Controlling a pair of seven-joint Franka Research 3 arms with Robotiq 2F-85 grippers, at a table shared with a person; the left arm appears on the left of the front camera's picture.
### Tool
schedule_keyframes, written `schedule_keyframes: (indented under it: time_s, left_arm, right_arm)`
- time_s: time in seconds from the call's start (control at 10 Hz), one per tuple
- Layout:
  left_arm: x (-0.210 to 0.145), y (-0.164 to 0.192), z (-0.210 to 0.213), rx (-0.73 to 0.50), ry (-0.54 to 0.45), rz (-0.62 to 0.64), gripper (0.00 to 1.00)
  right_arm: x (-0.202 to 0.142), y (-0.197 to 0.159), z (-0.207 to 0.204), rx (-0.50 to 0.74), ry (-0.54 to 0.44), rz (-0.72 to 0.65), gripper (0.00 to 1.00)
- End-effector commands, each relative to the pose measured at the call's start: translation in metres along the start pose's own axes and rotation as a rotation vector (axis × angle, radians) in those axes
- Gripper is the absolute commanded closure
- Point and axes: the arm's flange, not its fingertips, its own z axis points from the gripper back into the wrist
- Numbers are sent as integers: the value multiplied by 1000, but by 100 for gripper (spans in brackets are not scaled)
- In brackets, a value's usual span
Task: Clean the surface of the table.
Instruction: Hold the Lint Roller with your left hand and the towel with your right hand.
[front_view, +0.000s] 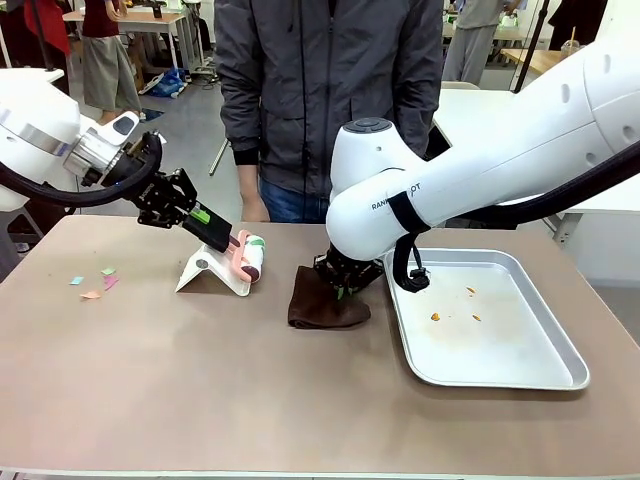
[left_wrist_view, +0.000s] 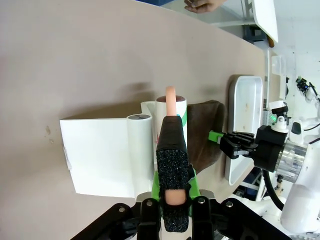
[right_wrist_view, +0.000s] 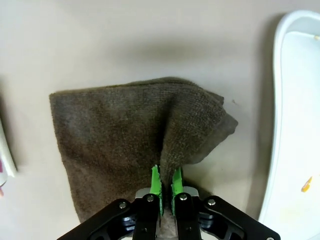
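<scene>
**A:** What is each claw doing?

**B:** The left claw (front_view: 218, 232) is clenched on the pink handle of a lint roller (front_view: 250, 257). The roller leans on a white stand (front_view: 212, 272), left of centre. The right claw (right_wrist_view: 166, 175) pinches a fold of a dark brown cloth (front_view: 325, 312) at the middle. Everything sits on the brown bench (front_view: 200, 380), which spans the whole scene.

**A:** How should the wiping go?

**B:** I'd press the cloth flat and sweep in straight, overlapping strokes, steering clear of the tray's rim. The roller probably suits the paper scraps at the left, but lift it off its stand first.

**A:** And the counts?

**B:** One roller, one stand and one cloth. One metal tray (front_view: 500, 380) at the right holds three orange crumbs (front_view: 435, 316). There are four coloured paper scraps (front_view: 95, 282), as far as I can tell.
</scene>
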Motion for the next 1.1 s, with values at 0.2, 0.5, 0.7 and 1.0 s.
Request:
schedule_keyframes:
  time_s: [0.2,0.5,0.7,1.0]
  left_arm:
    - [-24,4,23,-203,-83,-5,100]
    - [-39,27,56,-380,-62,41,100]
    - [-51,37,66,-480,17,-38,100]
    - [-75,60,99,-669,81,-108,100]
  right_arm:
    - [2,-60,13,539,142,-40,100]
    - [8,-106,8,862,254,-145,100]
    - [9,-133,7,1151,332,-122,100]
    - [1,-171,24,1355,385,-101,100]
